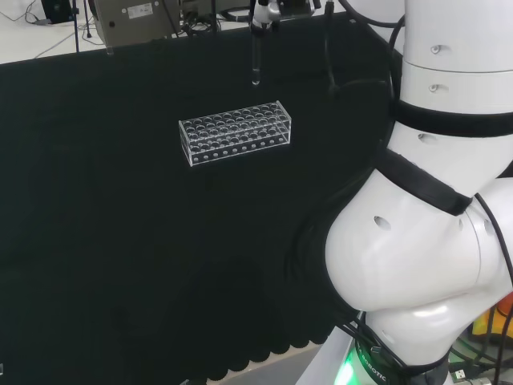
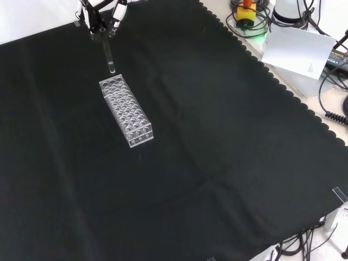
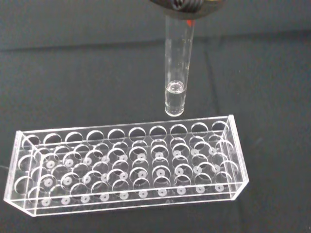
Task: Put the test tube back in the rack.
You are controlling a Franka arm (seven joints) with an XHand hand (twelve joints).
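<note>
White arm links [image 1: 417, 241] bulk up closest to the head camera, from about 12 o'clock round to 5 o'clock of that view. Beyond them a black cloth [image 1: 120, 241] covers the bench, its scalloped hem showing at the near edge; grey equipment and cables [image 1: 132, 20] sit past the cloth at 11 o'clock. In the front view a white sheet of paper [image 2: 296, 54] and coiled cables lie off the cloth at 2 o'clock.

One clear plastic test tube rack [image 1: 235, 132] stands on the cloth, its rows of round holes all vacant. One glass test tube [image 2: 109, 57] hangs upright, a little clear liquid in its rounded bottom, its tip just above the rack's end at 11 o'clock in the front view, not yet in a hole. Its top is pinched in the fingers of the hand [image 2: 100, 22]. Nothing lies between tube and rack.
</note>
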